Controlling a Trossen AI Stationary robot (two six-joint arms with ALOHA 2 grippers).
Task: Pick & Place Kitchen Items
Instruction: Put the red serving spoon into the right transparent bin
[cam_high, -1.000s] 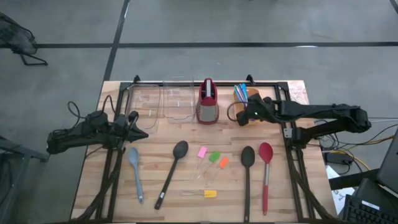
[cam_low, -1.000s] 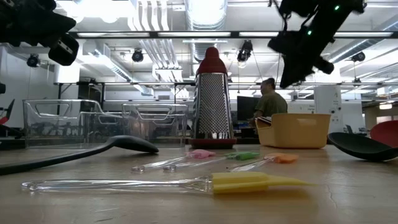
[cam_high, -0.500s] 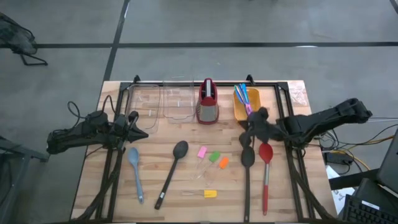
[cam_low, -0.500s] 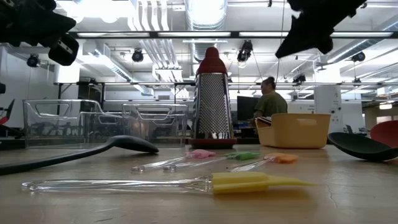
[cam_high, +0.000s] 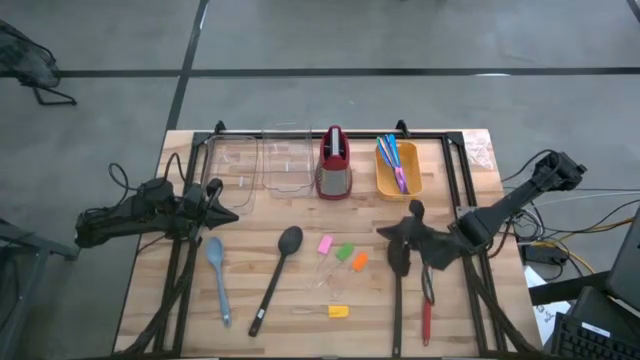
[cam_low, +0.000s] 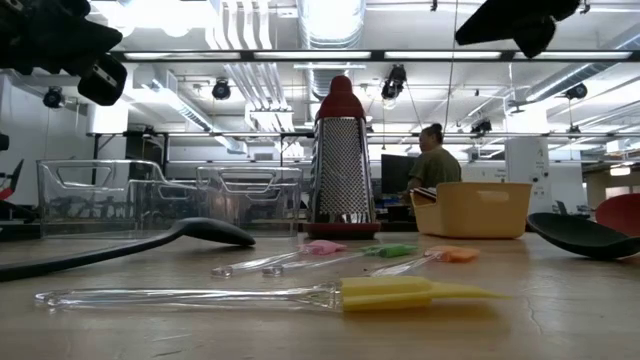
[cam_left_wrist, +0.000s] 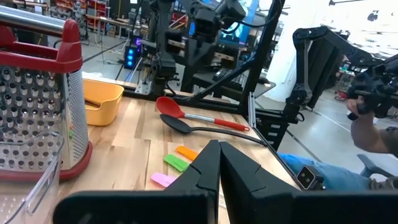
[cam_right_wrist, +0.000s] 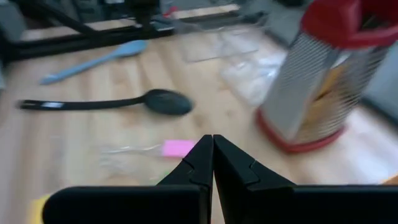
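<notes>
- The desk (cam_high: 300, 330) is pale wood planks with a dark frame along its sides, standing on a grey concrete floor (cam_high: 300, 40).
- Nearest in the low view lies a yellow-tipped clear utensil (cam_low: 300, 295), flat on the wood; in the high view it sits at the front of the desk (cam_high: 325, 311).
- Behind it the pink, green and orange-tipped utensils (cam_high: 342, 254) lie side by side, close together but apart.
- The right arm's fingers (cam_high: 408, 238) are pressed together, tips touching, hovering above the bowl of a black spoon (cam_high: 397, 300); the red spoon (cam_high: 427, 310) lies just beside that one, partly under the arm.
- Ahead of those fingers in the right wrist view are a pink block (cam_right_wrist: 177, 147), a second black spoon (cam_right_wrist: 118, 102) and the grey-blue spoon (cam_right_wrist: 93, 59).
- The left arm's fingers (cam_high: 222, 200) are closed too, waiting over the desk's left edge, just behind the grey-blue spoon's bowl.
- At the back stand two clear bins (cam_high: 260, 165), a red-topped metal grater (cam_high: 334, 165) upright, and an orange bin (cam_high: 398, 170) holding blue and pink cutlery (cam_high: 393, 160).
- Beyond the desk is a workshop with ceiling ducts and lamps (cam_low: 330, 25); a person (cam_low: 435, 160) sits far off.
</notes>
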